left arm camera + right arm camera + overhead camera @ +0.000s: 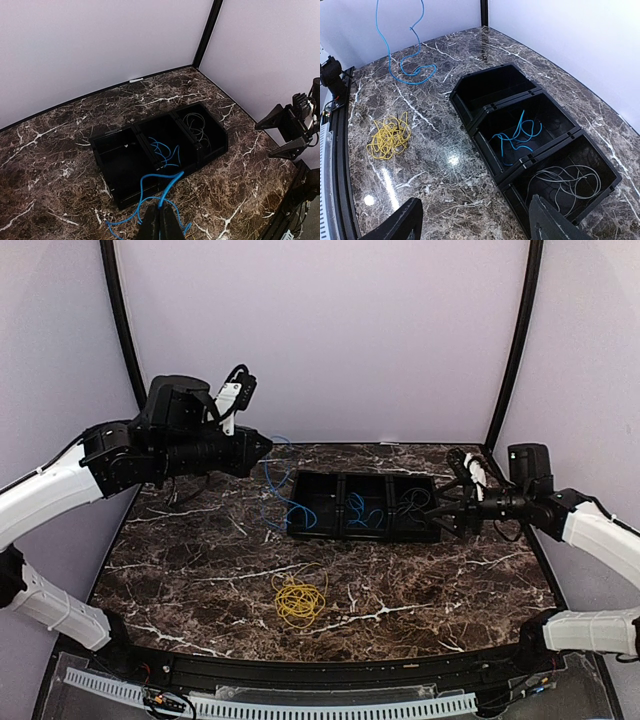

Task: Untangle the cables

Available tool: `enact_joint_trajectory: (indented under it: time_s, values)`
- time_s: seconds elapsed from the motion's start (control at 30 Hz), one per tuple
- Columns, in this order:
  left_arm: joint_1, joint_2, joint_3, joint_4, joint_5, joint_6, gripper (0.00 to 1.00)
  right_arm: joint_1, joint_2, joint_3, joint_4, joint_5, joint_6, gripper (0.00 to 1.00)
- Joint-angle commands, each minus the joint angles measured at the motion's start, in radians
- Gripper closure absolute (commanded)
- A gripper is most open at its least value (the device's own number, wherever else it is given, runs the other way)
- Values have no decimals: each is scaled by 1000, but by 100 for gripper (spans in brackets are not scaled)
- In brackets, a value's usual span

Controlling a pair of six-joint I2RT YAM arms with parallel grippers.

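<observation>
Top view: high, behind near edge, facing far wall. Wrist views: closer, angled down from opposite ends; all share tray.

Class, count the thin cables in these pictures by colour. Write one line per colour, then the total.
Blue: 2, the hanging blue cable pinched in the left fingers and the coiled blue cable in the tray
Yellow: 1, the yellow cable on the table
Grey: 1, the grey cable in the tray
Total: 4
</observation>
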Motion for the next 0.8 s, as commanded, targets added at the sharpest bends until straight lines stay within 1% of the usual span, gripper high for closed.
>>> enact_joint_trajectory:
  time_s: [0.0, 0.1, 0.2, 0.3, 0.47, 0.63, 0.77]
  values:
    - [42, 43, 60, 71, 120, 23, 100, -10, -16, -13, 64, 7, -13, 25]
    - [56, 100, 84, 108, 184, 24, 99, -12, -11, -20, 61, 8, -30, 26]
    - [66, 169, 143, 116, 256, 25, 100, -12, -4, -18, 59, 21, -40, 26]
    - [70, 272, 213, 98, 287, 31, 100, -16, 12, -12, 49, 29, -47, 26]
    - [81, 397, 338, 88, 336, 32, 100, -19, 38, -5, 43, 27, -57, 26]
    - [97, 462, 429, 105, 369, 25, 100, -27, 20, -12, 45, 47, -64, 26]
    - [112, 530, 505, 119, 429, 20, 100, -36, 6, -26, 55, 67, -84, 25]
